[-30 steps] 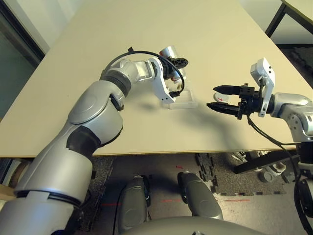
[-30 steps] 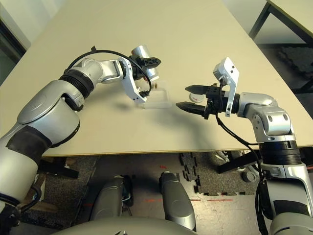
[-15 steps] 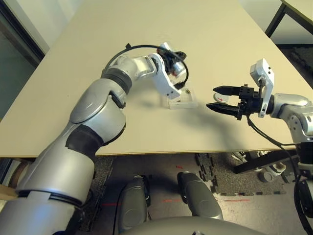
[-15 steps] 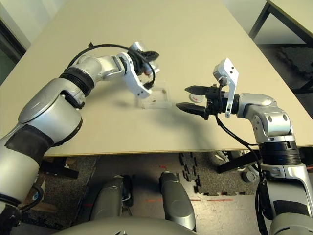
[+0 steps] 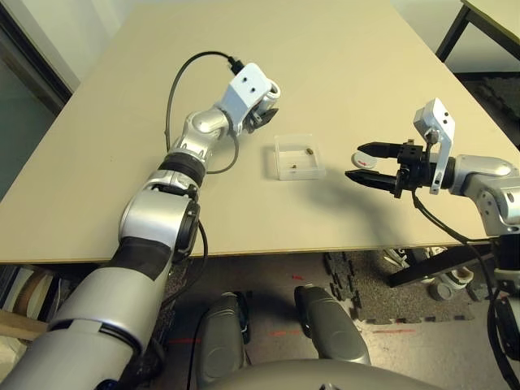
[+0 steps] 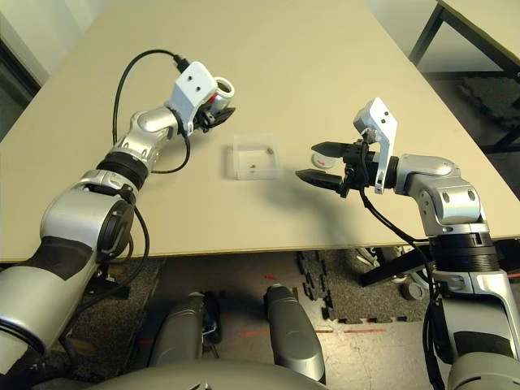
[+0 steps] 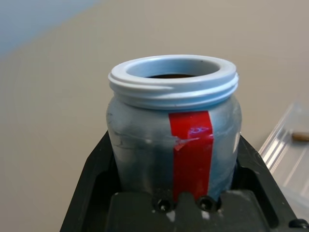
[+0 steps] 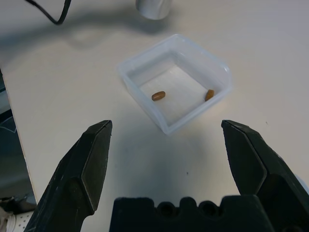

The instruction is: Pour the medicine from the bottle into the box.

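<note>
My left gripper (image 6: 217, 107) is shut on the bottle (image 7: 169, 121), its black fingers (image 7: 94, 169) pressing both sides of the silver body with the red strip. The bottle (image 6: 221, 87) is uncapped, its open mouth in view, and it is held to the left of and a little beyond the box (image 5: 279, 159). This clear square box (image 8: 219, 72) rests on the table with two brown pellets of medicine (image 8: 158, 95) lying in it. Right of the box, my right gripper (image 5: 356, 164) hovers open, its fingers (image 8: 87, 164) spread wide with nothing between them.
A small white round piece with a red mark (image 5: 367, 162) shows by the right gripper's fingers. A black cable (image 5: 175, 89) loops over the left forearm. The tan table (image 5: 341, 49) stretches far behind the box. A second table's leg (image 5: 455, 32) stands at the right rear.
My left arm has swung the bottle off the box, to the left and back, so the box is uncovered with pellets in it. The right arm has not moved.
</note>
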Motion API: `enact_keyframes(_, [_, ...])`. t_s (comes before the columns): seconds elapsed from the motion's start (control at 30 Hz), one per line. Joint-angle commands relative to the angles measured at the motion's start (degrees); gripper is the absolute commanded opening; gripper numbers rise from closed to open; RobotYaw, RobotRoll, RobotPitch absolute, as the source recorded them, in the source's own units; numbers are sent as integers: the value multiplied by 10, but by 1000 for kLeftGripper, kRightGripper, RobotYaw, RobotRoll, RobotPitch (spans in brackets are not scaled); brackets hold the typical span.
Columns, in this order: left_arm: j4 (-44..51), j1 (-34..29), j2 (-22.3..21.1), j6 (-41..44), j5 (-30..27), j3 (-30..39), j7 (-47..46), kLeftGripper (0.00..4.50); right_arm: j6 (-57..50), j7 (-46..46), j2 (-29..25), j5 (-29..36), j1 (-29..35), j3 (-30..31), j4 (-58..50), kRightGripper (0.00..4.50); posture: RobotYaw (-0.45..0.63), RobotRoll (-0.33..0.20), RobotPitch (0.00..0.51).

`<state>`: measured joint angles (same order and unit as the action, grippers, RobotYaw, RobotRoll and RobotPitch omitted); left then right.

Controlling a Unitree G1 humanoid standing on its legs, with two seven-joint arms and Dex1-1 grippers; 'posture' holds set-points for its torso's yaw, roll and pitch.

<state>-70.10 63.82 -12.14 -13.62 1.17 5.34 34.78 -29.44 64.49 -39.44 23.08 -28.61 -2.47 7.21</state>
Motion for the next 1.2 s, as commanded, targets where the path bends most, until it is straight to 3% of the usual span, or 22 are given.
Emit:
enact_keyframes(0.03, [24, -21, -1, -4, -37, 25, 7, 2720, 6, -2, 4, -5, -6, 10, 9, 4500, -238, 0, 122])
enact_keyframes(0.5, [21, -99, 24, -95, -85, 73, -12, 2720, 5, -3, -7, -4, -6, 4, 7, 4500, -267, 0, 125])
enact_keyframes(1.2, [-21, -119, 36, -128, -44, 39, -55, 2720, -4, -13, -10, 0, -2, 2, -7, 4500, -287, 0, 128])
